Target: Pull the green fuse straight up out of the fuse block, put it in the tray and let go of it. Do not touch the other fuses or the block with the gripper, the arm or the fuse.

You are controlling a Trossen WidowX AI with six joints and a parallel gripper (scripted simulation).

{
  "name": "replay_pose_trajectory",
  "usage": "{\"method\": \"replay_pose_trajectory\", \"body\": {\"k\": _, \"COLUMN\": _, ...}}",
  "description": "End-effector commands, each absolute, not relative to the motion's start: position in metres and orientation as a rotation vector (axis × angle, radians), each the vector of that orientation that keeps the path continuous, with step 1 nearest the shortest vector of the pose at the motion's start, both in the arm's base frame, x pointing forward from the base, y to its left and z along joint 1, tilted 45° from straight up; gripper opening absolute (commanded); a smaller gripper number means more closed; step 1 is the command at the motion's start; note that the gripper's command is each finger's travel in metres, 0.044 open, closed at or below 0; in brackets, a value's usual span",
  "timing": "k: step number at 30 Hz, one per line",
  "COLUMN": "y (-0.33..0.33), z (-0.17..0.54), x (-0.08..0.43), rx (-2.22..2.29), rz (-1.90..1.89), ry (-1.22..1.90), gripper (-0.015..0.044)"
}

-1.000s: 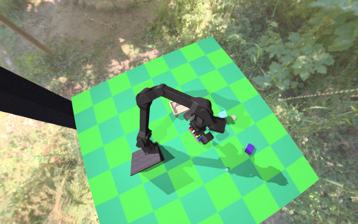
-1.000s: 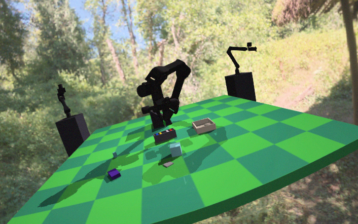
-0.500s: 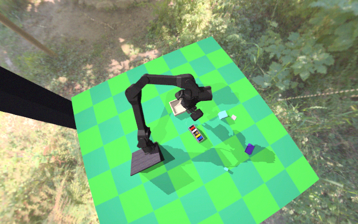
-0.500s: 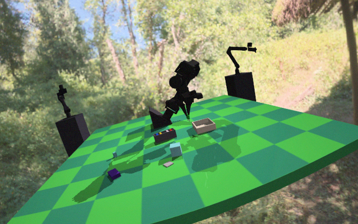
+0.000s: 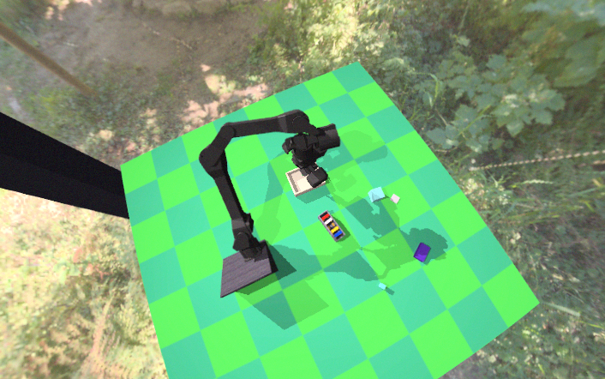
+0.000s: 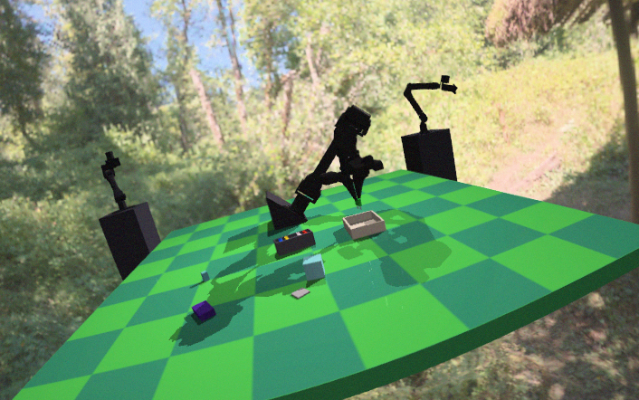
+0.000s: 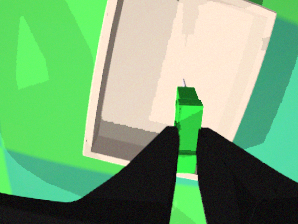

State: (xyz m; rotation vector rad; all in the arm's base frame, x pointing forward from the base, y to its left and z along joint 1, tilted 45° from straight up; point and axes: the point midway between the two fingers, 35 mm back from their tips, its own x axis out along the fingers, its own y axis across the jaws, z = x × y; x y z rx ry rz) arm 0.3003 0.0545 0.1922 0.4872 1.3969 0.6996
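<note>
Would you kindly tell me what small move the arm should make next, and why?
Probably lower straight down a little before releasing. The tool is shut on the green fuse, which the wrist view shows over the tray floor, while the exterior view shows it hanging above the rim.

The table (image 5: pixel 401 312) carries a checkerboard of bright green and teal squares. The tray (image 7: pixel 113 70) is pale beige. The bright green fuse (image 7: pixel 186 123) sits between the black gripper (image 7: pixel 188 137) fingers. In the dark grey fuse block (image 5: pixel 322 218) sit red, white, yellow and blue fuses. At its four o'clock lies a purple block (image 5: pixel 422 251).
</note>
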Motion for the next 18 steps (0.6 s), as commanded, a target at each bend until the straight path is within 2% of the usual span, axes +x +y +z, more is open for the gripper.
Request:
{"method": "replay_pose_trajectory", "body": {"k": 1, "y": 0.059, "z": 0.190, "x": 0.300, "rx": 0.493, "rz": 0.702, "ry": 1.398, "gripper": 0.0000}}
{"method": "replay_pose_trajectory", "body": {"k": 18, "y": 0.079, "z": 0.171, "x": 0.301, "rx": 0.494, "rz": 0.703, "ry": 1.397, "gripper": 0.0000}}
